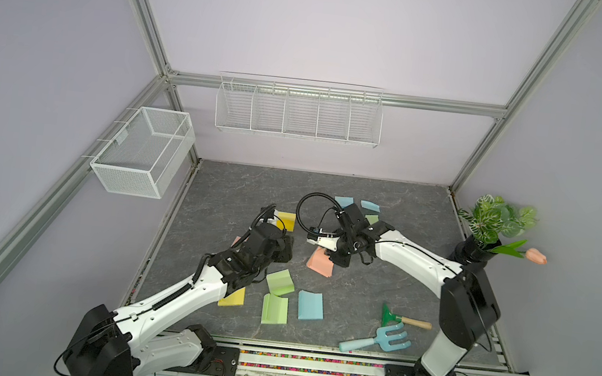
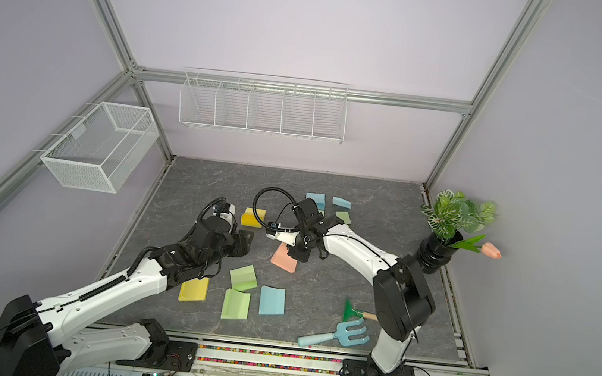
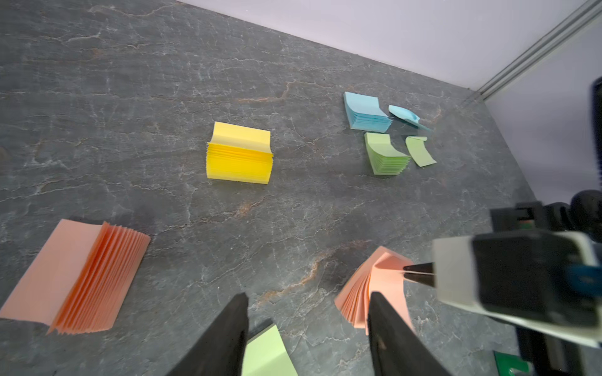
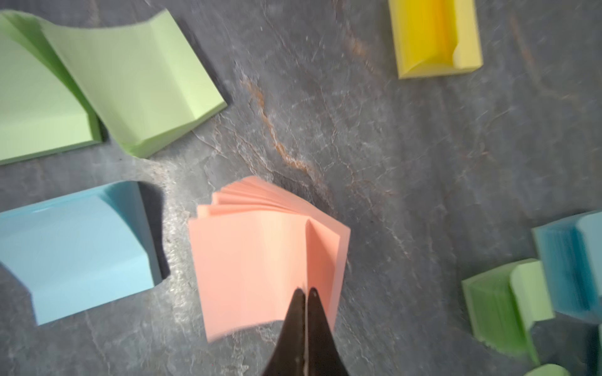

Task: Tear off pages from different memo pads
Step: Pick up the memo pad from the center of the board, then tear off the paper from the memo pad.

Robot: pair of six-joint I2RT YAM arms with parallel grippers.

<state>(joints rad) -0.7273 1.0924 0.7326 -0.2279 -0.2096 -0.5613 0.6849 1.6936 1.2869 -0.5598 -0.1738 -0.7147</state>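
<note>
Right wrist view shows the right gripper [image 4: 306, 294] with its jaws pressed together on a raised fold of the top page [image 4: 260, 263] of a salmon-orange memo pad [image 4: 247, 195]. The pad hangs from this gripper above the middle of the grey table [image 4: 407, 162], and its lower leaves are fanned out at the edge opposite the grip. Left wrist view confirms the pinch: the tips meet on the sheet, with the block under it. The left gripper [image 3: 306, 315] hangs just beside this pad, jaws moderately apart and nothing between them; neither finger touches the block. Assessment: the step in hand is tearing off a salmon page, with the grip made and the sheet not yet free. A light blue page [image 3: 405, 115] and a light green page [image 3: 420, 151] lie loose beside a blue pad [image 3: 366, 110] and a green pad [image 3: 386, 154] near the far wall, so those two pads appear done. The yellow pad [image 3: 239, 153] has no loose sheet by it. The next move calls for a steady peel away from the bound edge with the block held down, since the pad has risen with the sheet. Writing: none legible on pads, pages or grippers, and no brand or label can be read in any view.
</note>
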